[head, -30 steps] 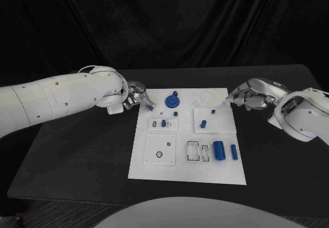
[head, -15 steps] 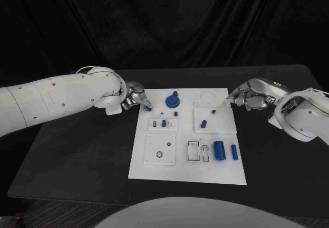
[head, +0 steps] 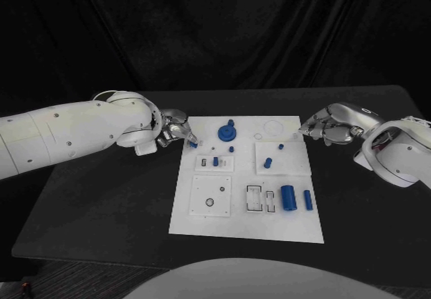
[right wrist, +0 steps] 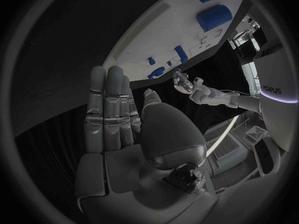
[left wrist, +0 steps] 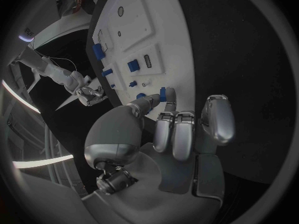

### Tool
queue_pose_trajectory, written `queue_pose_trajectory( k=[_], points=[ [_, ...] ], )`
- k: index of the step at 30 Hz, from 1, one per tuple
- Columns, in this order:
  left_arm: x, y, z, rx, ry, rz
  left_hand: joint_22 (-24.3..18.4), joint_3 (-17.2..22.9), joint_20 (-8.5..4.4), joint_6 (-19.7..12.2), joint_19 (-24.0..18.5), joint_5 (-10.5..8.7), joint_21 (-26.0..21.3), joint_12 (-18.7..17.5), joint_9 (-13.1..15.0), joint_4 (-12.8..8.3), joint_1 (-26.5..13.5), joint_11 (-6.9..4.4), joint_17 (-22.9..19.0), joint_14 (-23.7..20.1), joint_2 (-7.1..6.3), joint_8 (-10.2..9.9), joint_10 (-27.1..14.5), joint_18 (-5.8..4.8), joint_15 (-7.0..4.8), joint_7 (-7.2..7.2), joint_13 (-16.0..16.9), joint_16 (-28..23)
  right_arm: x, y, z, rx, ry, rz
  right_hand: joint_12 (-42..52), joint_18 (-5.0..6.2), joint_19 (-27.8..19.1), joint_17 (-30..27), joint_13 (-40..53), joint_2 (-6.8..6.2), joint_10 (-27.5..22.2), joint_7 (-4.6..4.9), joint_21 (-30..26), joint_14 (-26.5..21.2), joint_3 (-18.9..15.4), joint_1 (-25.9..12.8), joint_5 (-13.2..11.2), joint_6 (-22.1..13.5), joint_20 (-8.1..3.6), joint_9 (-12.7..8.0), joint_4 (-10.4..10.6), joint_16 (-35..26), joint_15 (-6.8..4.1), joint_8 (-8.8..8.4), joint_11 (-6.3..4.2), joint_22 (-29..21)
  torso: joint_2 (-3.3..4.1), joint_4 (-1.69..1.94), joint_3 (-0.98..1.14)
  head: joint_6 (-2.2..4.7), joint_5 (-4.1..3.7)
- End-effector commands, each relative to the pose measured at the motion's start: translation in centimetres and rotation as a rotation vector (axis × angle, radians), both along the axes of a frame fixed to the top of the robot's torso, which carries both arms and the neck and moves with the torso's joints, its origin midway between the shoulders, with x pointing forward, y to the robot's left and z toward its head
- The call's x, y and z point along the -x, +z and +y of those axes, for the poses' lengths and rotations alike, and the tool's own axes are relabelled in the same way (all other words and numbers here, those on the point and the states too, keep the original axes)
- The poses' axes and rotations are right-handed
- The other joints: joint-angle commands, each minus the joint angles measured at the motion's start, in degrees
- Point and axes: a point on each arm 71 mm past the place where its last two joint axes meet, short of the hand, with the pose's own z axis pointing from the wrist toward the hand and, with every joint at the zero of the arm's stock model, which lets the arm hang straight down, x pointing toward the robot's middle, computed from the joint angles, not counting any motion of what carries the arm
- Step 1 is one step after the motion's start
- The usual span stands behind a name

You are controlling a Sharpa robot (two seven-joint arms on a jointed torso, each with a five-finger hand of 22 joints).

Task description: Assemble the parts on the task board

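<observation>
Black table (head: 108,205) | left wrist: left hand (left wrist: 168,134) pinches blue part (left wrist: 163,94)

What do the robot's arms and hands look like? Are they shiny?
Both arms are fat, smooth white tubes with tiny dark dots like screws. The right arm shows thin wires near its wrist. The left hand and right hand are shiny silver metal, with rounded palms and fingers built from little segments, like a knight's glove.

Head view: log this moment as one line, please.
left hand: pinches small blue part at task board edge | right hand: holds nothing
</observation>
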Motion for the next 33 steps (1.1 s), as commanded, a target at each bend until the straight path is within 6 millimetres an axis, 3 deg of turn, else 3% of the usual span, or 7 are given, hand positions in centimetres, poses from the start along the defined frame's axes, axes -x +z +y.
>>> queue_pose_trajectory(
  k=[1,6,10,33],
  points=[
    [0.4,0.2,-0.1,0.03,0.011,-0.02,9.97,3.43,-0.18,-0.16,0.2,-0.39,0.24,-0.26,-0.01,-2.81,-0.77,0.13,15.09,6.06,-0.04,0.32,3.62,0.37,0.15,-0.44,12.71,0.15,0.1,-0.1,-0.1,0.002,-0.013,0.004,-0.26,0.6,0.57,-0.06,-0.05,0.18,0.25,-0.06,-0.23,0.42,0.16,0.57,0.27,0.34,-0.02,0.04,-0.14,-0.32,0.15,0.1,0.19,-0.05,-0.04,-0.02,0.1,-0.01,0.27],
    [1.0,0.3,-0.2,0.038,0.007,-0.018,9.95,3.73,-0.19,-0.12,0.19,-0.96,0.18,-0.38,-0.04,-2.73,-1.17,0.11,15.09,6.06,-0.1,0.3,3.53,0.38,0.13,-0.47,12.61,0.15,0.1,-0.1,-0.1,-0.001,-0.014,-0.001,-0.32,0.59,0.58,-0.08,-0.07,0.16,0.2,-0.05,-0.26,0.42,0.16,0.6,0.28,0.34,-0.02,0.03,-0.13,-0.35,0.16,0.1,0.2,-0.07,-0.02,0.03,0.03,-0.01,-0.03],
    [1.5,0.5,-0.4,0.051,0.0,-0.026,9.95,3.88,-0.2,-0.07,0.2,-1.36,0.19,-0.36,-0.06,-2.66,-1.4,0.09,15.09,6.06,-0.11,0.3,3.56,0.38,0.12,-0.49,12.62,0.15,0.1,0.0,-0.1,-0.003,-0.013,-0.005,-0.32,0.59,0.58,-0.08,-0.07,0.16,0.2,-0.05,-0.26,0.42,0.16,0.6,0.28,0.34,-0.02,0.03,-0.13,-0.35,0.16,0.1,0.2,-0.07,-0.02,-0.14,-0.04,-0.01,-0.02],
    [3.7,0.9,-1.3,0.084,-0.038,-0.024,9.98,4.03,-0.22,0.13,0.27,-2.06,0.28,-0.38,-0.08,-2.47,-1.75,0.06,15.09,6.06,-0.12,0.36,3.56,0.36,0.1,-0.55,12.61,0.15,0.1,0.1,-0.3,-0.007,-0.016,-0.014,-0.55,0.59,0.65,-0.14,-0.16,0.04,0.02,0.0,-0.39,0.49,0.17,0.74,0.38,0.22,-0.01,0.0,-0.07,-0.49,0.18,0.01,0.22,-0.16,0.01,-0.06,-0.01,-0.01,0.22]
  ],
)
